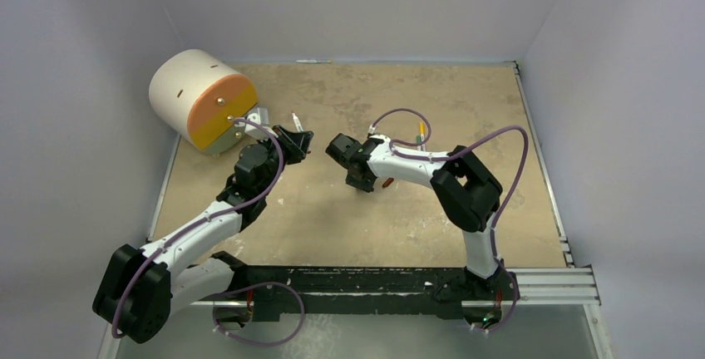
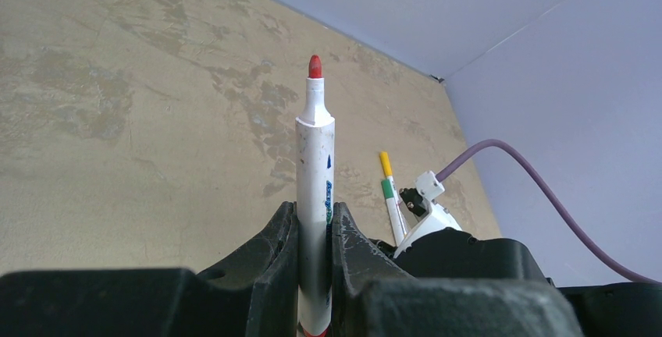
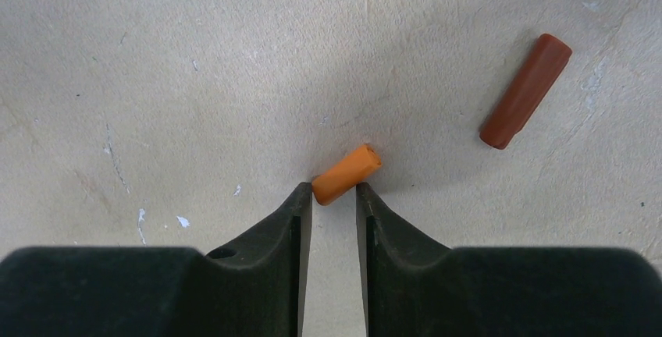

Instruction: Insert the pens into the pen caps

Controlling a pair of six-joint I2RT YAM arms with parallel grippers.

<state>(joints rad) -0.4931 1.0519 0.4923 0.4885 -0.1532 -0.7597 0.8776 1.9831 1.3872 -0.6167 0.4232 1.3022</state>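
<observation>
Right gripper [image 3: 334,193]: low over the table [image 3: 156,79], fingertips bracketing the near end of the orange cap [image 3: 347,172], which lies flat. Whether it is gripped or merely touched cannot be told.
Dark red-brown cap [image 3: 525,91]: loose at 2 o'clock, well apart.
Left gripper [image 2: 314,214]: clenched on the red-tipped pen [image 2: 314,157], uncapped, tip toward 12 o'clock.
Yellow-capped pen [image 2: 386,164]: lying farther off, at 1 o'clock.
Progress, judged: partway. Two pens, yellow and green, are clearly seen with caps on.

On the bench [image 1: 416,218], a drum [image 1: 199,97] sits at the far left. Just right of it, the left end effector [image 1: 295,139] grips a pen [image 2: 314,165] standing between its fingers. Mid-bench, a short cap [image 3: 347,173] lies at the tips of the right end effector [image 3: 334,193], and a longer cap [image 3: 524,91] lies apart to its right. A pair of pens [image 2: 393,212] lies behind the right arm.
</observation>
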